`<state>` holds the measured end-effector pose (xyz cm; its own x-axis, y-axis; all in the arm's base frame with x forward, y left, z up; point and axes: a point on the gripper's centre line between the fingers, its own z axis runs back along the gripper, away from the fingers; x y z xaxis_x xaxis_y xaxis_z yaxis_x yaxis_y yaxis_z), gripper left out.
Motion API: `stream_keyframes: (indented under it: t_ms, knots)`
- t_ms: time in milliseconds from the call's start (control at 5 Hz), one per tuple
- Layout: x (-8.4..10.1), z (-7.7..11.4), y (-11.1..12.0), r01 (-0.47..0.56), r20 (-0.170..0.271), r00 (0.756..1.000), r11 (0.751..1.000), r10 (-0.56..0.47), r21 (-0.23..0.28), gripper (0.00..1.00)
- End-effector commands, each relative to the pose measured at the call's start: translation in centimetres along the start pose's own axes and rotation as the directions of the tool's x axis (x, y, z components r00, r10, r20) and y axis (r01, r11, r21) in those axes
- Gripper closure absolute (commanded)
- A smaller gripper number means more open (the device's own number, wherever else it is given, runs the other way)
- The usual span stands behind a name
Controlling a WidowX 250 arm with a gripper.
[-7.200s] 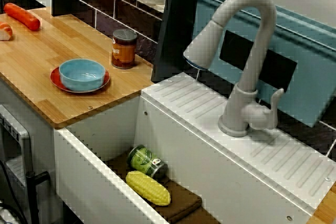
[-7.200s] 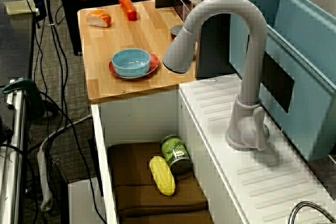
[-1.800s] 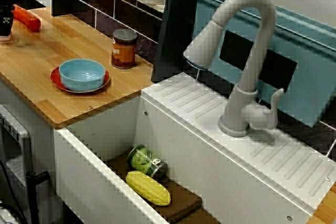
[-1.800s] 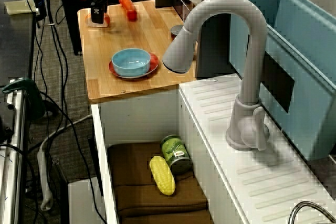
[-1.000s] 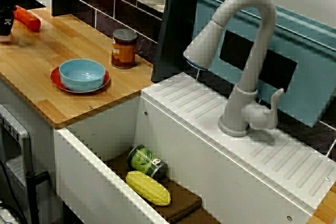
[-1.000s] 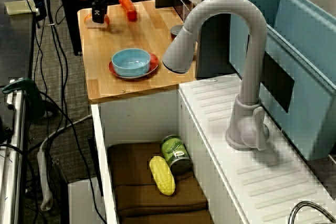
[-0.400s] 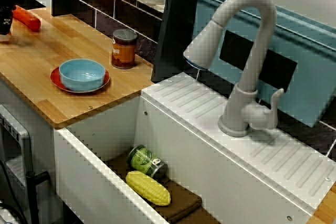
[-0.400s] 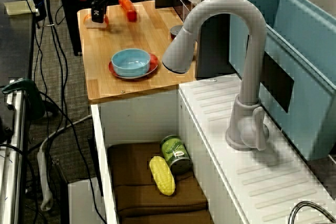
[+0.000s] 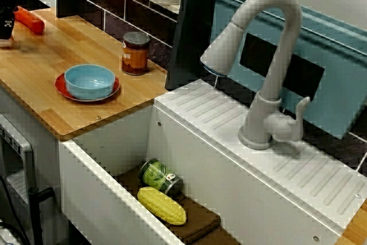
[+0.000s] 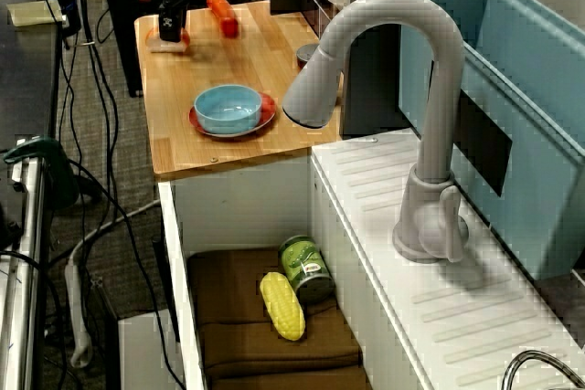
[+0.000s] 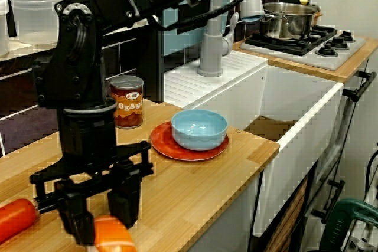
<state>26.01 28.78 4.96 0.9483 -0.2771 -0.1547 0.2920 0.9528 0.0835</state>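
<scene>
Three views: sink-side view, gripper [image 9: 6, 32] at counter [image 9: 51, 61] far corner; overhead view, it's low, well apart from blue bowl [image 10: 228, 107]; counter-level view, fingers [image 11: 125, 202] part-open astride orange toy food pc [image 11: 112, 235], grip can't be told; judged light, rigid, slick, so you'd pinch mid-body.

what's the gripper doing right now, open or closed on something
gripper: down on the counter, straddling the orange bread roll; cannot tell whether it is closed on the roll or open around it.

orange roll [image 11: 112, 235] — cut by bottom edge | carrot [image 11: 16, 219] — cut by left edge
</scene>
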Motion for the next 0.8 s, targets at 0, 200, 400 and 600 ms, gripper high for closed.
stream_keyframes:
  t_ms: [0, 200, 400, 600]
  knots:
    - [0.3, 6.4, 0.4, 0.014, 0.126, 0.992, 0.998, -0.021, 0.055, 1.0]
    - [1.1, 7.2, -0.4, 0.041, 0.146, 0.988, 0.997, -0.049, 0.058, 1.0]
    - [2.2, 8.3, -1.9, 0.089, 0.181, 0.979, 0.995, -0.095, 0.043, 1.0]
    - [2.8, 9.9, -4.1, 0.139, 0.211, 0.966, 0.989, -0.146, 0.048, 1.0]
